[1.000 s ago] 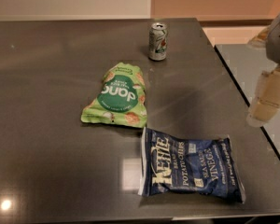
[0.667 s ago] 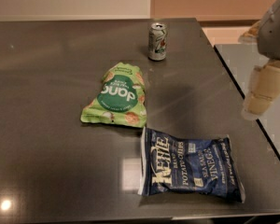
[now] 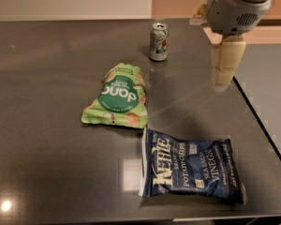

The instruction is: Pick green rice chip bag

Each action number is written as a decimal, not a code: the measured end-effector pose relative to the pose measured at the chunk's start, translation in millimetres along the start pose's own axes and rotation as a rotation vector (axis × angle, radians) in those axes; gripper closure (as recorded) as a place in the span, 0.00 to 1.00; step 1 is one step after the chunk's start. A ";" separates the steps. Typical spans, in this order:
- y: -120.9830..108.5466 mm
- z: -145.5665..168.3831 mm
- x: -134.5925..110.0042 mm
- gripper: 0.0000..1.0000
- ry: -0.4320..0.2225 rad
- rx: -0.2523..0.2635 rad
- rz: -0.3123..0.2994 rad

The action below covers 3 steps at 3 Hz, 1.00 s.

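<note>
**Gripper** [image 3: 225, 78]: Pale, cream-coloured, hanging tip-down from a grey wrist [image 3: 236, 6] at the upper right. It is held in the air over the far right part of the table, near the right edge. Whether it is open or closed cannot be told from this view. Nothing shows in its hold.

**Arm pose:** The wrist comes in from the top right corner and the gripper points roughly straight down. It is raised clear of the surface and touches nothing. The rest of the arm is out of view.

**Can** [image 3: 158, 41]: The nearest thing to the gripper, to its left, upright near the far edge. Not part of the task.

**Green bag** [image 3: 118, 96]: The task's thing. It lies flat near the middle of the table, its print reading upside down, well apart from the gripper, left of it and nearer the camera. It is untouched.

**Blue bag** [image 3: 189, 169]: Lies flat at the near right, its upper left corner just beside the green bag's lower right corner. Whether the two touch cannot be told.

**Table** [image 3: 47, 55]: Dark and glossy, bearing all three items.

**Progress:** Judged early. The reach is not done, no grasp is made, and the bag is not lifted. The gripper has yet to travel left and toward the camera, descend over the green bag, close on it and raise it.
</note>
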<state>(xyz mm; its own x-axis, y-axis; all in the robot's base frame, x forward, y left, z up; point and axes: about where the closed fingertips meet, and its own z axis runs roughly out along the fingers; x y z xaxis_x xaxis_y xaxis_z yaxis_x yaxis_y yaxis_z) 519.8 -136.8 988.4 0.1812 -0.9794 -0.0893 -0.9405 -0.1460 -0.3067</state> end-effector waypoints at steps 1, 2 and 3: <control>-16.6 15.6 -52.9 0.00 -0.021 0.003 -0.228; -23.6 32.6 -92.6 0.00 -0.048 -0.001 -0.410; -30.7 56.1 -116.3 0.00 -0.062 -0.026 -0.554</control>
<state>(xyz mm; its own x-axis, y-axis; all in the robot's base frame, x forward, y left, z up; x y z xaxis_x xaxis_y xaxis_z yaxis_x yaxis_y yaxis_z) 543.7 -10.6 955.0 0.6666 -0.7451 0.0231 -0.7063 -0.6412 -0.3000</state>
